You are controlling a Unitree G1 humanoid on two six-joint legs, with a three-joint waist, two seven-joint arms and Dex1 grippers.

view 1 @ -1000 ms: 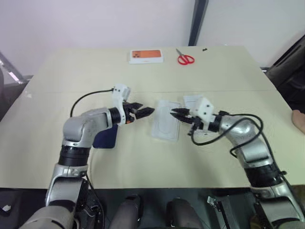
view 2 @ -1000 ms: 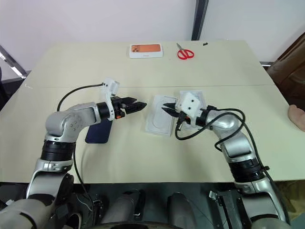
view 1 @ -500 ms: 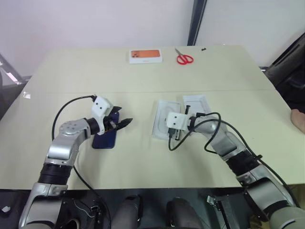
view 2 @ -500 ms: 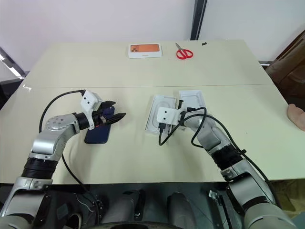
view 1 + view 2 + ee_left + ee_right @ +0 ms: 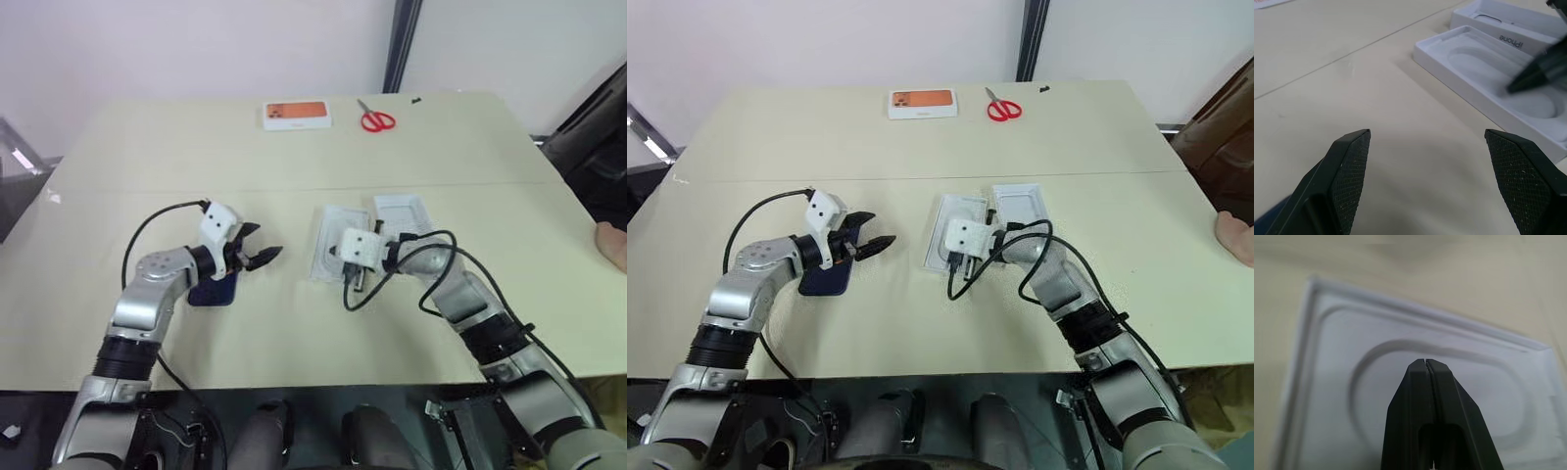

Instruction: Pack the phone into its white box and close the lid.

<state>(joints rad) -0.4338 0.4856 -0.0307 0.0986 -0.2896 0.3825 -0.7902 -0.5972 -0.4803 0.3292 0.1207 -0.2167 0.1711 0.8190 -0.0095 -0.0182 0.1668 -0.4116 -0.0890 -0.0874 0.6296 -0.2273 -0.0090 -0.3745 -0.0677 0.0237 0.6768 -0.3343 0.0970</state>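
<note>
The right gripper has its two black fingers pressed together, holding nothing, its tip poised over the oval recess of a flat white insert near the middle of a pale beige table. The right arm reaches in from the right with the wrist angled down and toward the left, a black cable looping beside it. The left gripper stands wide apart and empty, pointing roughly level toward the insert from the left, with bare tabletop between its fingers. Just beneath and behind the left wrist lies the phone, a dark navy slab flat on the table, partly covered by the gripper's body. Touching or just beside the insert on its right is a white tray with small printed lettering on its outer side; whether it is the box or the lid cannot be told. Well apart at the far edge of the table sit an orange-topped white box and red-handled scissors. Behind the table rises a plain pale wall with a dark vertical post. A person's hand rests at the table's right edge.
</note>
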